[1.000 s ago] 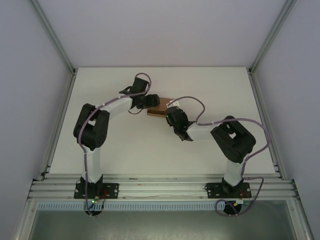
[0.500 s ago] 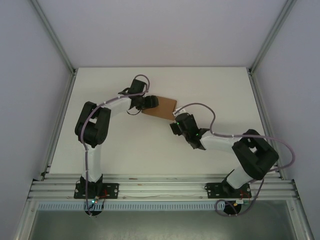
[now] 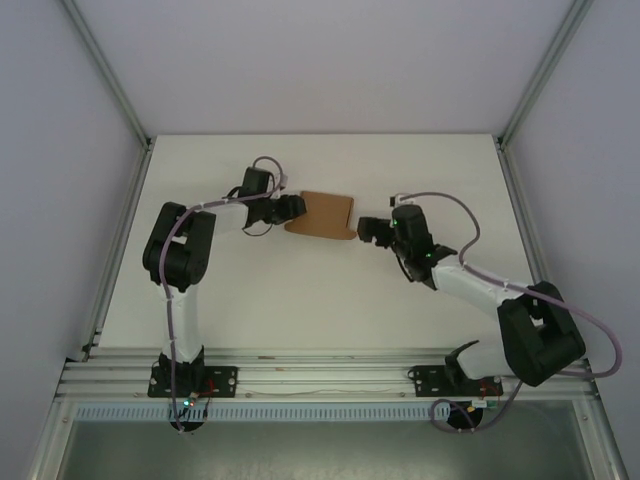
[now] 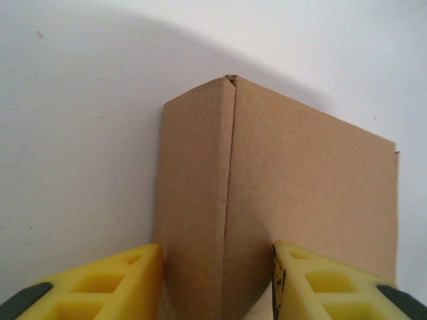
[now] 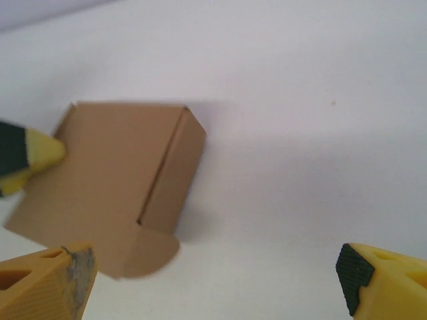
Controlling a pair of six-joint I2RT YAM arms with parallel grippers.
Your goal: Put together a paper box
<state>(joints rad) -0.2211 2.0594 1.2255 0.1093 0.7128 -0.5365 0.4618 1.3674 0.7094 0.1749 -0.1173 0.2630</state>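
Observation:
The paper box (image 3: 325, 213) is a small brown kraft box lying on the white table, slightly left of centre at the back. My left gripper (image 3: 291, 208) holds its left end. In the left wrist view the box (image 4: 300, 187) sits between the yellow fingers (image 4: 113, 283), which press on both its sides. My right gripper (image 3: 368, 230) stands open just right of the box and apart from it. In the right wrist view the box (image 5: 113, 180) lies up and to the left of my gripper (image 5: 210, 273), with a rounded flap (image 5: 150, 253) sticking out at its near corner.
The white table (image 3: 300, 300) is bounded by aluminium posts at left and right and a rail (image 3: 320, 375) along the near edge, where both arm bases are bolted. Plain walls close in the back and sides.
My right gripper has let go and pulled back to the right, away from the box. The box has turned, with the left gripper still on it.

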